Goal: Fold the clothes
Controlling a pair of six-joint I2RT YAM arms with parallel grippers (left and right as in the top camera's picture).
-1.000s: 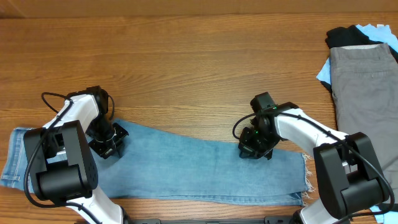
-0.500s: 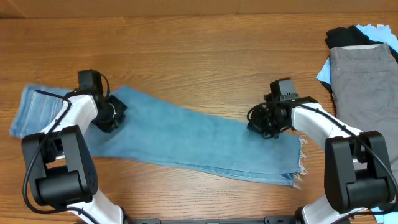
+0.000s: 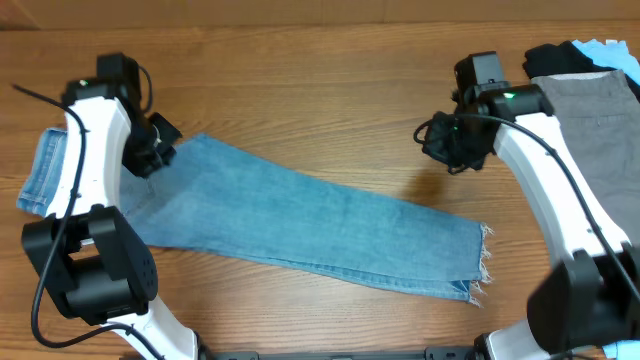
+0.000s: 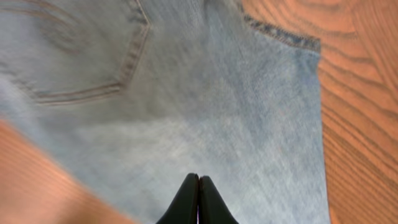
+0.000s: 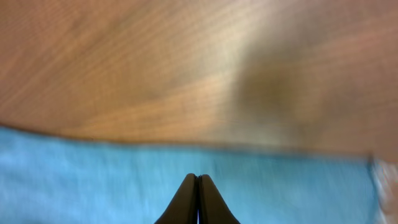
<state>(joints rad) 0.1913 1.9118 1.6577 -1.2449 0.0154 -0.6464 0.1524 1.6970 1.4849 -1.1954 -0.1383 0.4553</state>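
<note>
Brown woodgrain table (image 3: 300,60); jeans (image 3: 300,225) flat, diagonal, frayed hems right. Garment pile (image 3: 590,130) at right edge. Left gripper (image 4: 198,182) clenched over denim; right gripper (image 5: 198,180) clenched above bare wood.

Wooden table (image 3: 320,80) — brown, grained. At its far right edge sits a pile: grey garment (image 3: 590,130) on top, black cloth (image 3: 555,58) and blue cloth (image 3: 607,46) showing at its edges.

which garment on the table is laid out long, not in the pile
The light-blue jeans, stretched diagonally across the middle and frayed at the right end. The grey garment and the black garment lie stacked at the right edge.
</note>
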